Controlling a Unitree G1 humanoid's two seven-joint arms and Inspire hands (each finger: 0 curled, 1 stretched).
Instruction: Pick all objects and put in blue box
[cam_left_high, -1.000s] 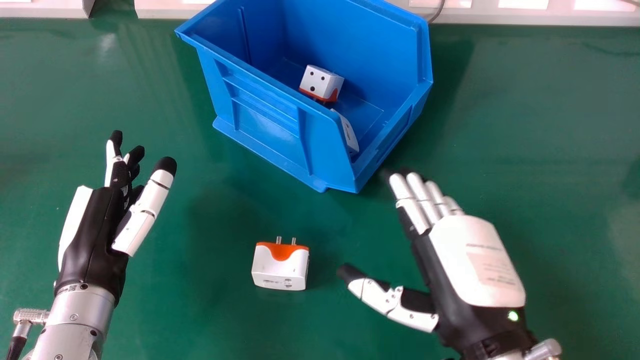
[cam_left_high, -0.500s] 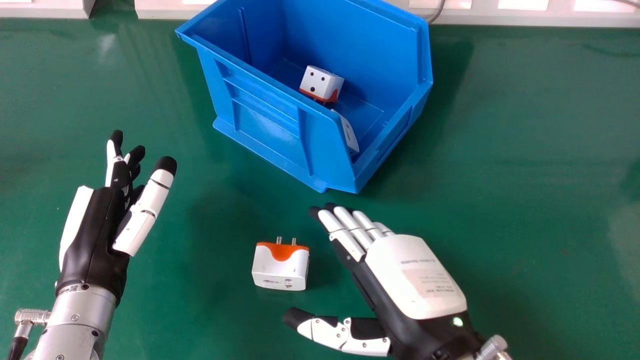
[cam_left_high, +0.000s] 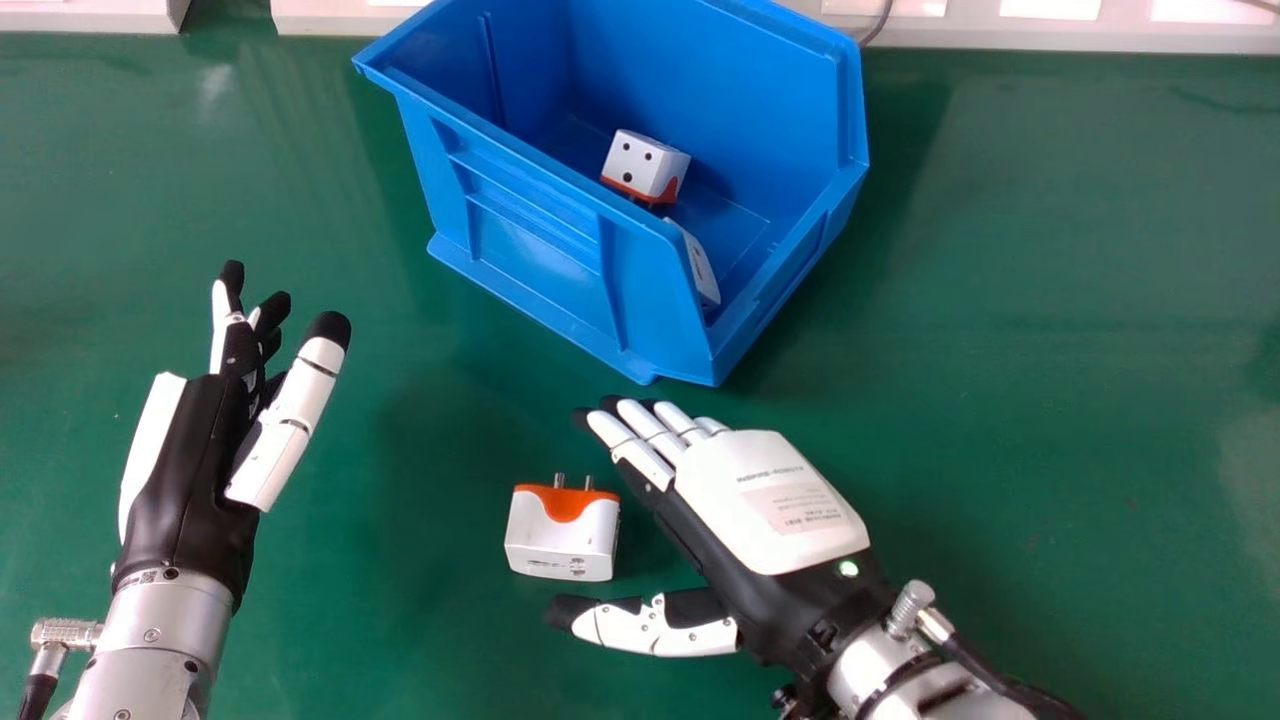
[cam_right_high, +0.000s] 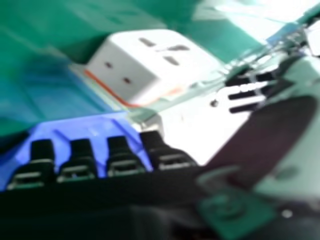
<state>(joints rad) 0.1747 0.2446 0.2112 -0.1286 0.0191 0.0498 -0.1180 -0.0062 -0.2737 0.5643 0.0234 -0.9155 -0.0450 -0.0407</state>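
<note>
White plastic plug adapter with orange trim (cam_left_high: 562, 535), lying on the green tabletop (cam_left_high: 1050, 300) at six o'clock from the open-fronted blue plastic box (cam_left_high: 535, 250), with metal pins (cam_left_high: 559, 481) toward twelve o'clock. Judging by visible pieces, well along with the task: two inside, one left to pick and drop in. Inside the box, holds a boxy white adapter with orange edging (cam_left_high: 640, 162), tipped with socket holes in sight; at five o'clock from that, by the near wall and partly hidden, a slim white piece (cam_left_high: 702, 268), probably another adapter. Black and white right hand (cam_left_high: 770, 500) at three o'clock from the loose adapter, empty and open, with fingers nearly straight and thumb spread wide, just beside without a grip. Black and white left hand (cam_left_high: 180, 480) at nine o'clock, well apart, also open and empty. Likely in the approach step, before grasping. Needs closing of fingers and thumb around the adapter's sides, then a lift toward twelve o'clock, over the rim. Could nudge or spin the adapter if closing unevenly.
</note>
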